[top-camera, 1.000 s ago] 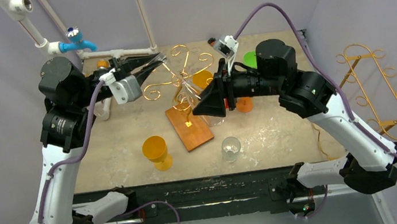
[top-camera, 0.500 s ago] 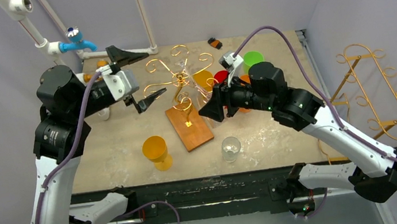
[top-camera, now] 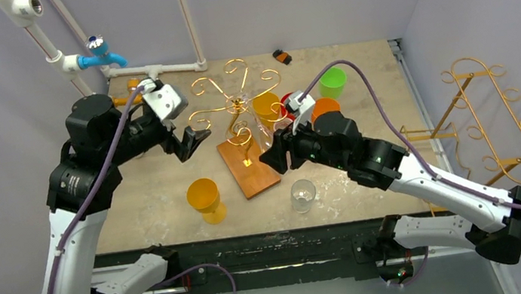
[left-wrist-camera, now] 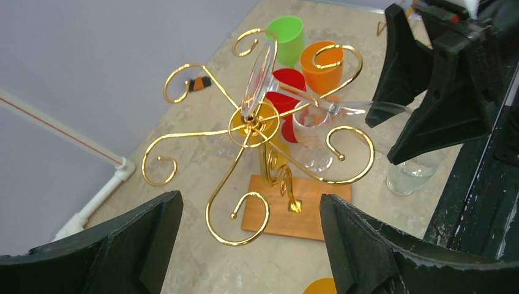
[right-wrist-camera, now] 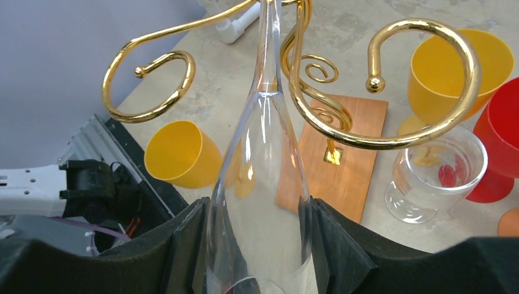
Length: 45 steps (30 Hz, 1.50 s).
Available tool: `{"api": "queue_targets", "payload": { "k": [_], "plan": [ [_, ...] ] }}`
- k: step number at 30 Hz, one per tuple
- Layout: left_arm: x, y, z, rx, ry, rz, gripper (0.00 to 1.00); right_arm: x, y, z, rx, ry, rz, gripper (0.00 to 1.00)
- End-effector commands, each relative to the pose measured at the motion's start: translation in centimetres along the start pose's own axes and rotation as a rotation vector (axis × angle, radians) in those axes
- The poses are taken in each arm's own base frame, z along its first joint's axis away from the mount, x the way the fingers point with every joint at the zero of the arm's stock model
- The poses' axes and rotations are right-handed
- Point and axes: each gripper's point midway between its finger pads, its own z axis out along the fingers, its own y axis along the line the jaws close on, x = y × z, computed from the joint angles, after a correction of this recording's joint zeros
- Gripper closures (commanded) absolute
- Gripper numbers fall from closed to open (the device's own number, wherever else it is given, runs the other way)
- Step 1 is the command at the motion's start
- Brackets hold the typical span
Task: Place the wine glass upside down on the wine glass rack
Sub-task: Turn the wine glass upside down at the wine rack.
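Observation:
The gold wire wine glass rack (top-camera: 235, 106) stands on a wooden base (top-camera: 249, 170) in mid-table. My right gripper (top-camera: 274, 153) is shut on the bowl of the clear wine glass (right-wrist-camera: 260, 184). The glass tilts, its stem (right-wrist-camera: 268, 49) rising between the rack's curled arms. In the left wrist view its round foot (left-wrist-camera: 257, 73) stands on edge just above the rack's hub (left-wrist-camera: 254, 125). My left gripper (top-camera: 187, 130) hangs open left of the rack, holding nothing. Its fingers (left-wrist-camera: 367, 245) stand wide apart in that view, clear of the wire.
A yellow cup (top-camera: 204, 198) and a clear glass (top-camera: 303, 193) stand near the front. Another clear glass (right-wrist-camera: 437, 171) sits beside the base. Yellow (top-camera: 265, 104), red (left-wrist-camera: 287, 82), orange (top-camera: 324, 106) and green (top-camera: 332, 80) cups crowd behind. A second gold rack (top-camera: 497, 116) leans off the table's right.
My left gripper opened and drew back from the rack's arm towards the left. The right arm dropped lower and nearer with the glass still in its grip.

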Motion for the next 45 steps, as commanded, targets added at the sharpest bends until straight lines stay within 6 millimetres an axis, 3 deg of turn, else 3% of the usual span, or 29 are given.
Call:
{"api": "queue_targets", "payload": {
  "k": [1, 13, 26, 31, 40, 45],
  "plan": [
    [3.7, 1.2, 0.3, -0.102, 0.135, -0.120, 0.13, -2.2, 0.3, 0.4, 0.025, -0.146, -0.009, 1.00],
    [8.0, 2.8, 0.7, -0.206, 0.252, -0.117, 0.26, 0.0, 1.8, 3.7, 0.060, -0.194, -0.110, 1.00],
    [9.1, 3.7, 1.7, -0.237, 0.250, -0.091, 0.46, 1.7, 3.0, 4.7, 0.032, -0.266, -0.129, 1.00],
    [9.0, 4.1, 2.2, -0.250, 0.238, -0.089, 0.50, 2.7, 3.7, 4.7, 0.010, -0.284, -0.155, 1.00],
    [8.9, 3.2, 2.4, -0.201, 0.222, -0.100, 0.53, 1.7, 5.1, 4.4, -0.005, -0.365, -0.158, 1.00],
    [9.2, 3.1, 2.2, -0.207, 0.234, -0.100, 0.54, 2.6, 6.0, 5.1, -0.039, -0.385, -0.178, 1.00]
  ]
}}
